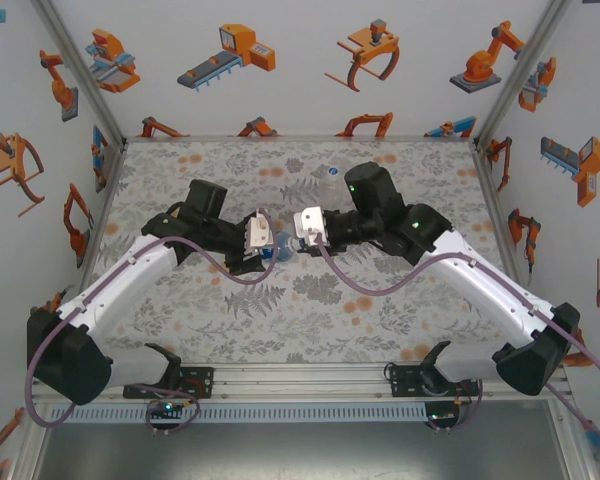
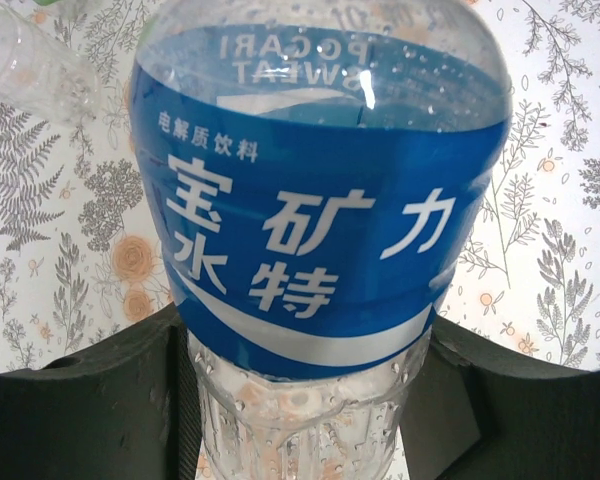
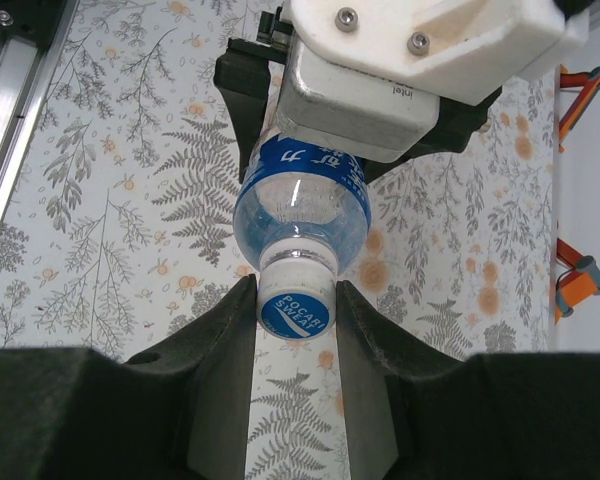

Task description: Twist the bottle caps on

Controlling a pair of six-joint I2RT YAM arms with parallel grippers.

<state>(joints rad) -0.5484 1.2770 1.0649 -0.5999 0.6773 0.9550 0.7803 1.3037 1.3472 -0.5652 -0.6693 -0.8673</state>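
A see-through bottle (image 1: 279, 247) with a blue label hangs sideways above the middle of the table, between my two grippers. My left gripper (image 1: 268, 243) is shut on the bottle's clear ribbed body (image 2: 300, 420), a black finger (image 2: 100, 400) on each side below the blue label (image 2: 320, 200). My right gripper (image 3: 296, 310) is shut on the bottle's cap (image 3: 296, 300), a white one with a blue printed top that sits on the neck. Both pads (image 3: 230, 330) touch the cap's sides. The bottle's shoulder (image 3: 300, 205) points toward the right wrist camera.
A second, clear bottle (image 2: 30, 65) stands on the flowered tablecloth beyond the held one. A small bluish thing (image 1: 330, 172) sits near the table's far edge. Aluminium frame posts (image 1: 80, 80) and printed walls close in the table (image 1: 280, 310).
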